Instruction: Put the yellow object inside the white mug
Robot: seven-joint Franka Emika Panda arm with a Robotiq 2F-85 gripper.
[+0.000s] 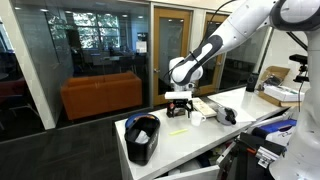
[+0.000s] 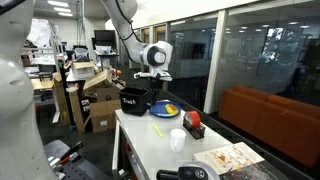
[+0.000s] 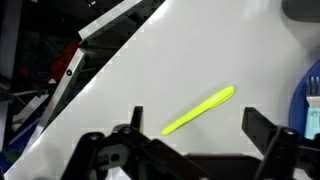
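The yellow object (image 3: 200, 110) is a thin yellow-green stick lying flat on the white table (image 3: 230, 50). In the wrist view it lies diagonally between my two fingers. It also shows in an exterior view (image 1: 178, 133), near the table's edge. My gripper (image 3: 200, 128) is open and empty and hangs above the yellow object without touching it; it shows in both exterior views (image 1: 179, 106) (image 2: 150, 88). The white mug (image 2: 177, 139) stands upright on the table some way from the gripper, and also shows in an exterior view (image 1: 197, 117). It is out of the wrist view.
A black bin (image 1: 142, 138) (image 2: 132, 100) stands at one end of the table. A blue plate (image 2: 165, 110) (image 3: 312, 95) lies close beside the yellow object. A small red object (image 2: 192, 122) sits near the mug. A flat white box (image 1: 212, 106) lies past the mug. The table edge (image 3: 110, 60) is nearby.
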